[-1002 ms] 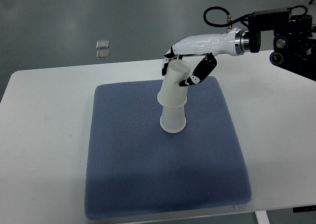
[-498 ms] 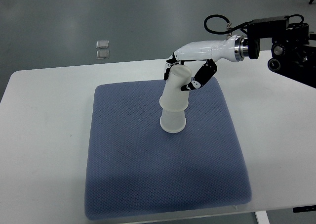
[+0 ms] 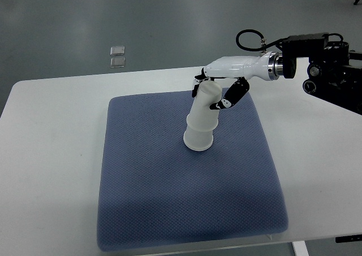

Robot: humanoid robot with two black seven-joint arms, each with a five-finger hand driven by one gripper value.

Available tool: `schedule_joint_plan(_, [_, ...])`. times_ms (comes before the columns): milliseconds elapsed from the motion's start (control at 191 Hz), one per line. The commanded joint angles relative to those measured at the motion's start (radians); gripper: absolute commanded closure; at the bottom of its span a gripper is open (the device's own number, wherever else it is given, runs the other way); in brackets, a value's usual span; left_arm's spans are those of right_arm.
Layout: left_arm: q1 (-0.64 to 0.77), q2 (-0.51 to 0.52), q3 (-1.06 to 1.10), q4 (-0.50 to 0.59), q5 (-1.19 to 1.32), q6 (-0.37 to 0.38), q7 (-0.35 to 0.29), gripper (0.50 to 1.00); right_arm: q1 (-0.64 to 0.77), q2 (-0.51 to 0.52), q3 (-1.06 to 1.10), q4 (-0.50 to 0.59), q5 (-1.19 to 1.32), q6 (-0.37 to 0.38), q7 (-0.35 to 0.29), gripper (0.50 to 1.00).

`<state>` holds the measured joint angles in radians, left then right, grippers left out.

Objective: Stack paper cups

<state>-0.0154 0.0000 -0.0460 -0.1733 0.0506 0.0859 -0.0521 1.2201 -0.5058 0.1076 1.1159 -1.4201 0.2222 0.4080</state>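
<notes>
Starting at the left of my view, the white table (image 3: 51, 154) is bare along that side, and past its far edge two small clear squares (image 3: 117, 56) lie on the grey floor, where they were a second ago. No left arm shows anywhere along that edge.

Moving in, the blue mat (image 3: 169, 199) covers the middle of the table and has not shifted. On its far half stands the stack of paper cups (image 3: 201, 120), mouth down. A second ago I could see a clear step between the upper cup and the lower one, with the upper cup sitting high and leaning toward the right. Now the upper cup has slid further down over the lower one, so only a short band of the bottom cup shows at the mat and the two read almost as a single tapered shape. The stack leans a little to the right at its top.

Further right, my right hand (image 3: 218, 92) comes in from the right edge on its white forearm. Its fingers are curled round the top of the upper cup, the dark fingertips (image 3: 199, 82) on the left side of it and the thumb (image 3: 229, 98) pressing on the right side. Compared with a second ago the hand sits slightly further right and the wrist has come down together with the black arm housing (image 3: 322, 58).
</notes>
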Motion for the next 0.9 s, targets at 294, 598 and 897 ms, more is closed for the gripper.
schedule_joint_plan(294, [0.0, 0.0, 0.0, 0.0, 0.0, 0.0, 0.0, 0.5, -0.047, 0.026, 0.001, -0.01, 0.0, -0.037, -0.008, 0.806])
schedule_joint_plan(598, [0.0, 0.0, 0.0, 0.0, 0.0, 0.0, 0.0, 0.5, -0.051, 0.024, 0.003, -0.01, 0.018, -0.038, -0.011, 0.587])
schedule_joint_plan(897, [0.0, 0.0, 0.0, 0.0, 0.0, 0.0, 0.0, 0.5, -0.025, 0.018, 0.004, 0.001, 0.023, -0.026, -0.012, 0.587])
